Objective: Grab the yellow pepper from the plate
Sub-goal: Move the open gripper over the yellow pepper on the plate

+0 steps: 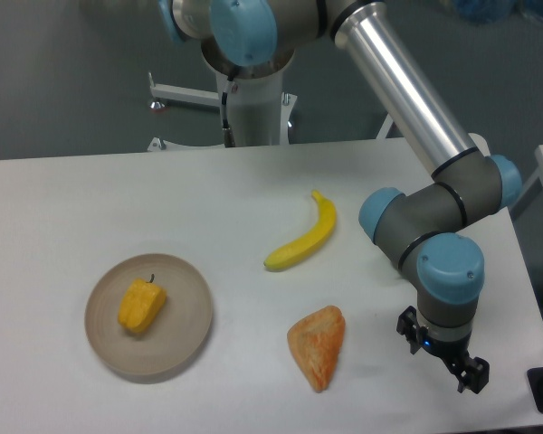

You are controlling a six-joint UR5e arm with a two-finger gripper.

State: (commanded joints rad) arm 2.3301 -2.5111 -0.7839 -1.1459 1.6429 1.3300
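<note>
My arm reached down from the upper middle of the view, its long silver tube slanting to the right, then folded at a grey and blue elbow near the table's right side. From there the wrist joints stacked downward, so my gripper (445, 359) pointed at the white table (63, 217) close to its front right corner. The two dark fingers looked spread, with nothing between them, one tip nearer the wrist and the other out toward the corner. The tips did not touch the tabletop but hung well above it.

The yellow pepper (141, 306) lay on the plate (188, 330), a little left of the dish's middle, its dark stem pointing up and away from the camera. The plate sat on the front left part of the table, well apart from my gripper.

Between us lay an orange ridged wedge (318, 345), near my gripper's left. A banana (302, 238) rested farther back, its curve running up toward the right.
</note>
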